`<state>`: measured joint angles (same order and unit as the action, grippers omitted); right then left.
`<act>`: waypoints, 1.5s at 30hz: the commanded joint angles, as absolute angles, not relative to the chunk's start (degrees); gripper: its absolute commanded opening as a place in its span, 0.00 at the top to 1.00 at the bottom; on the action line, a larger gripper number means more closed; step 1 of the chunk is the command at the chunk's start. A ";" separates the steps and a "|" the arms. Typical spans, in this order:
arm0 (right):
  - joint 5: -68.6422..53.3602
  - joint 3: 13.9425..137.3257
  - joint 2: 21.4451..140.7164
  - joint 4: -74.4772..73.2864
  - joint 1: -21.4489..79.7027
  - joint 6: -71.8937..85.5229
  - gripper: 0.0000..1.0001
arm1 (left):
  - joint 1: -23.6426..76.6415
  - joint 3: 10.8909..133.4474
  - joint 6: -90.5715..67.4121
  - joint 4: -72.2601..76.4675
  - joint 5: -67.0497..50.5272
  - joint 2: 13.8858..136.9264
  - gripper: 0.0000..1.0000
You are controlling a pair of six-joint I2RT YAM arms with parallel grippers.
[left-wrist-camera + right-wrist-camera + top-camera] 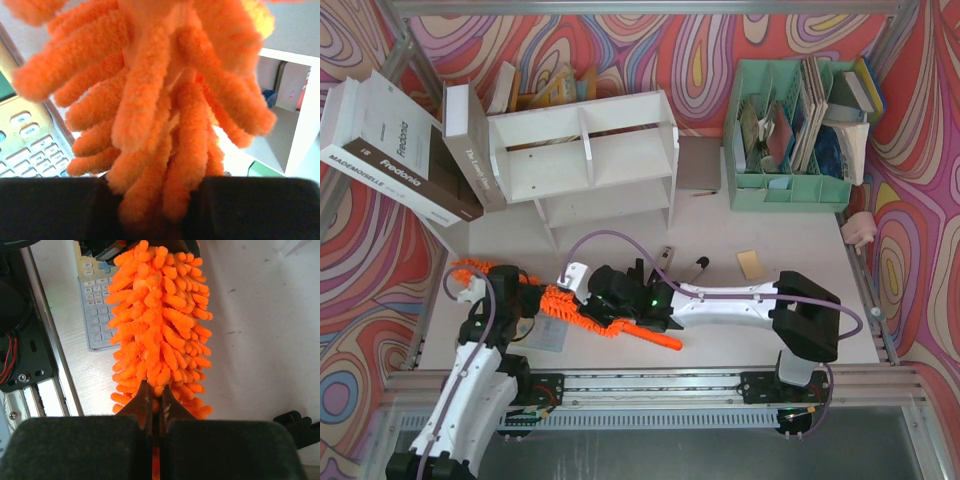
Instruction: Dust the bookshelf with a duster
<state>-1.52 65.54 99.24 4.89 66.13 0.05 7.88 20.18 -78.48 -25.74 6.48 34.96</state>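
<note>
**A:** Why is the left gripper (156, 207) in the fluff?

**B:** Probably to steady the floppy end. Its fingers have narrowed onto the duster (570, 308), with strands filling the gap.

**A:** And on the right?

**B:** The right gripper (155, 401) is clamped tight on the fluff near the handle, likely the firmer spot for steering.

**A:** Which way does it lie?

**B:** Low over the table (800, 240), near the front edge. It runs far-left to near-right, handle tip pointing near-right. The bookshelf (590, 160) stands farther back, apart from it and not yet touched.
</note>
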 commanded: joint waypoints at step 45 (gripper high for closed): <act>4.49 39.65 67.86 3.62 69.02 1.17 0.07 | 7.65 36.45 -75.01 -44.05 15.28 26.36 1.00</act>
